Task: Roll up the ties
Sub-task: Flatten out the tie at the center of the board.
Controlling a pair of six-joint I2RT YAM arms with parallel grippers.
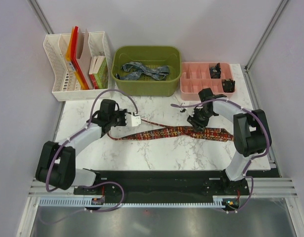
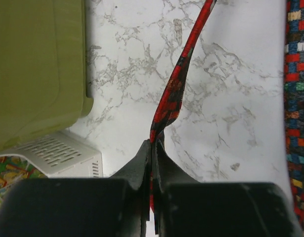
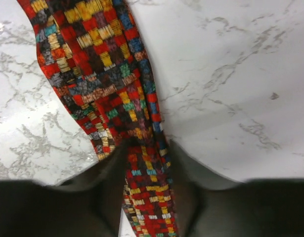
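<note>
Red tie (image 1: 171,132) lying across the marble table (image 1: 142,158), stretched between the two arms. Left gripper (image 1: 135,119): fingers (image 2: 142,165) pressed together, pinching the tie's narrow end, which rises off the table. Right gripper (image 1: 197,123): low over the wide end, a finger on each side of the bunched cloth; whether it grips cannot be told. Blue-grey tie (image 1: 144,71) lies loose in the green bin (image 1: 147,90) at the back.
</note>
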